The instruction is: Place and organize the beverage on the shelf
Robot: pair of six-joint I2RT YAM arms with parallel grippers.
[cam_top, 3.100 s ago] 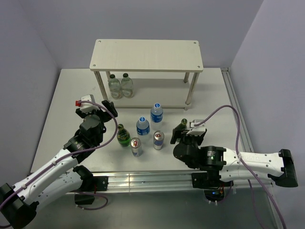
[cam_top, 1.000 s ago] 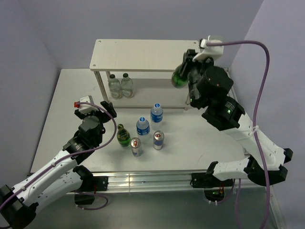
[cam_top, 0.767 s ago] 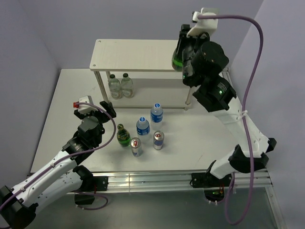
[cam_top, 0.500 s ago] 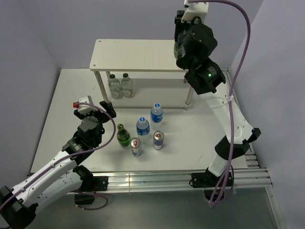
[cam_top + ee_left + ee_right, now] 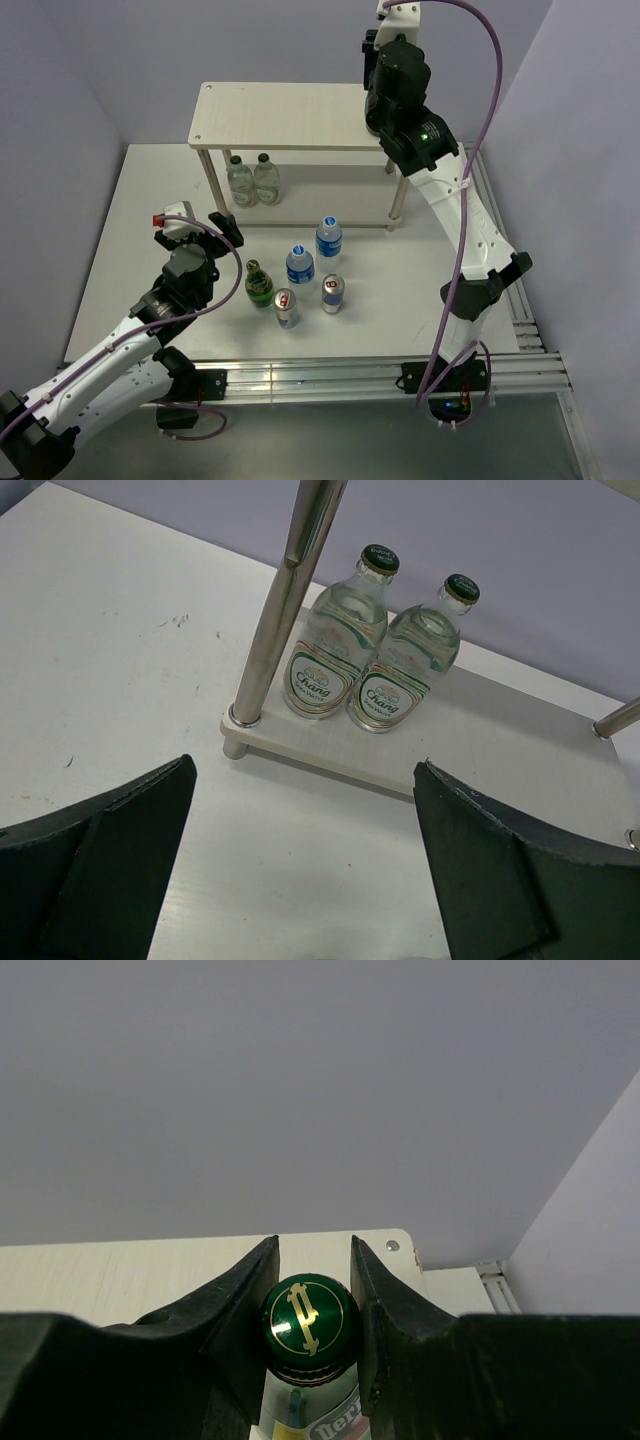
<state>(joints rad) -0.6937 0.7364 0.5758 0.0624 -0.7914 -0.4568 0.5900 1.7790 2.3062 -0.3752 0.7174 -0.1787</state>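
My right gripper (image 5: 313, 1260) is shut on the neck of a green glass bottle (image 5: 310, 1325) with a gold-marked cap. It holds the bottle upright above the right end of the shelf's top board (image 5: 120, 1270). In the top view the right gripper (image 5: 385, 62) is raised over the shelf (image 5: 300, 115), and the arm hides the bottle. On the table stand another green bottle (image 5: 259, 283), two water bottles (image 5: 300, 263) (image 5: 328, 238) and two cans (image 5: 286, 306) (image 5: 333, 293). My left gripper (image 5: 225, 222) (image 5: 305, 810) is open and empty, left of them.
Two clear glass bottles (image 5: 240, 180) (image 5: 266, 177) stand at the left end of the shelf's lower board (image 5: 500, 720), beside a leg (image 5: 290, 600). Purple walls close in behind and to the right. A metal rail (image 5: 500, 240) runs along the table's right edge.
My right arm has lifted the green bottle from the table in front of the shelf's right end to above the top board. The left arm and the drinks on the table have not moved.
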